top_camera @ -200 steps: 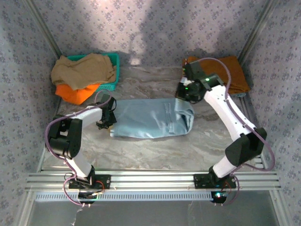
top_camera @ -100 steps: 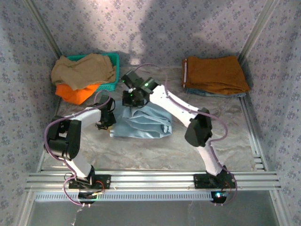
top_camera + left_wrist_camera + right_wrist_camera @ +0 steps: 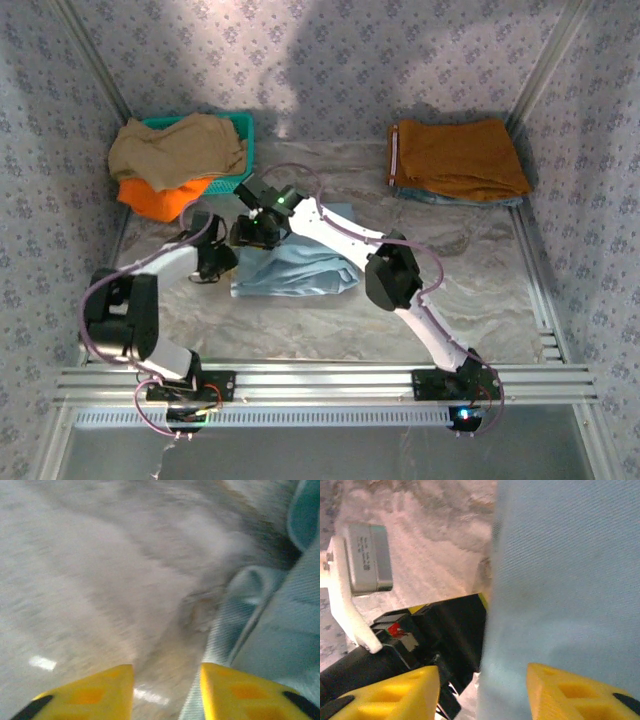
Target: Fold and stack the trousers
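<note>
The trousers [image 3: 296, 268] are lying folded into a pale blue packet on the table [image 3: 470, 280]. They sit just to the right of the left gripper [image 3: 213, 262] fingers and spread under and beyond the right gripper [image 3: 253, 232] fingers. In the left wrist view the yellow fingers [image 3: 227, 692] are standing apart with bare table between them. A doubled hem is curling up right beside the right-hand finger. In the right wrist view the fingers [image 3: 570, 692] are likewise standing spread and pinching nothing, while the cloth's edge is running down into the gap between them. The left gripper's black body is sitting just left of that gap.

Several things are looking risky. The two grippers are crowding the same corner, so either one pulling out carelessly is likely to be knocking the other. The fabric is thin and soft, and with its edge lying between the right fingers, a lift is liable to be snagging the top layer and peeling the fold open. The curled hem beside the left finger is inviting the same drag. The packet is also sitting well apart from the rust-orange pile [image 3: 458, 158], so the carry is risking a sagging, unfolding bundle.
</note>
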`<state>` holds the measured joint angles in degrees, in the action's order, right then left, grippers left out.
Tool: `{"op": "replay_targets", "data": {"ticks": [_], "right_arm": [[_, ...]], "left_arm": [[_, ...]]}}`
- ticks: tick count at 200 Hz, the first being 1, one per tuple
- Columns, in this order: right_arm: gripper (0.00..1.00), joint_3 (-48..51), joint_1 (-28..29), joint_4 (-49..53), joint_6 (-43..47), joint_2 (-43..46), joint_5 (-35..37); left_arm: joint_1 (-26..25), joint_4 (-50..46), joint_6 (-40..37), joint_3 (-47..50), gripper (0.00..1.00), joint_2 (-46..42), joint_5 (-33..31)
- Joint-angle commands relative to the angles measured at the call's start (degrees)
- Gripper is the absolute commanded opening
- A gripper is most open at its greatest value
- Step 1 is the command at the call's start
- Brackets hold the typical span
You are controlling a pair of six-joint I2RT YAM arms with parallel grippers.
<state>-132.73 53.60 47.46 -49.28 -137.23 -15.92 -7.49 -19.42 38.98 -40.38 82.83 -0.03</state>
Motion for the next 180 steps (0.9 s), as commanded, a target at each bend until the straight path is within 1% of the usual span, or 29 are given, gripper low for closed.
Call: {"op": "replay_targets", "data": {"ticks": [1, 8, 26, 41, 57, 69, 73, 83, 91, 99, 117, 138, 150, 155, 163, 180], "right_arm": [[0.59, -2.1, 1.4, -1.5, -2.1, 3.7, -4.4], [0.62, -1.2, 1.7, -1.3, -2.4, 5.4, -3.8], [0.65, 3.7, 2.1, -3.7, -2.9, 11.1, -3.2], [0.65, 6.8, 1.7, -2.8, -1.1, 15.4, -0.2], [0.59, 11.4, -0.4, -0.2, 2.5, 19.9, 5.3], [0.47, 16.8, -3.3, 0.1, 4.3, 23.6, 7.4], [0.42, 18.9, -4.5, -0.1, 4.8, 24.8, 7.3], [0.21, 24.3, -7.2, -0.9, 5.7, 28.0, 7.0], [0.09, 28.5, -9.1, -1.5, 6.2, 30.4, 7.9], [0.00, 32.9, -10.6, -2.3, 6.7, 32.8, 8.7], [0.00, 43.0, -13.8, -5.8, 6.3, 37.1, 8.6], [0.00, 52.9, -15.4, -10.3, 5.9, 39.3, 7.3], [0.00, 57.6, -15.0, -12.8, 5.5, 39.6, 5.9], [0.00, 60.3, -14.5, -15.3, 5.1, 39.4, 5.2], [0.00, 63.5, -13.3, -17.3, 4.5, 39.1, 4.3], [0.00, 70.2, -10.3, -19.9, 3.3, 38.7, 4.7]], "left_arm": [[5.2, -6.9, 3.7, 3.7, 0.51, -10.7, -0.7], [7.2, -8.5, 4.2, 4.5, 0.53, -14.2, -0.9], [10.8, -11.6, 3.8, 4.7, 0.54, -21.2, 0.3], [10.9, -14.2, 2.8, 2.2, 0.54, -23.5, 1.0], [9.5, -15.3, 1.1, -2.2, 0.54, -22.7, 1.8], [7.4, -16.1, -0.5, -6.2, 0.53, -20.2, 1.9], [6.5, -16.5, -0.8, -7.8, 0.54, -19.1, 1.6], [3.9, -16.5, -1.9, -11.3, 0.53, -16.4, 1.0], [1.5, -16.4, -2.1, -14.1, 0.52, -14.0, 0.0], [-1.0, -15.8, -2.0, -16.6, 0.51, -11.6, -1.0], [-5.8, -13.1, -2.0, -21.7, 0.49, -5.2, -1.5], [-10.2, -8.1, -1.7, -24.5, 0.41, 2.4, -1.5], [-11.1, -5.7, 0.3, -22.8, 0.38, 5.9, -1.9], [-10.9, -4.5, 1.4, -21.3, 0.37, 6.9, -1.8], [-10.8, -1.7, 2.9, -17.9, 0.35, 8.1, -1.9], [-10.1, 3.9, 5.7, -9.9, 0.30, 9.0, -2.3]]}}
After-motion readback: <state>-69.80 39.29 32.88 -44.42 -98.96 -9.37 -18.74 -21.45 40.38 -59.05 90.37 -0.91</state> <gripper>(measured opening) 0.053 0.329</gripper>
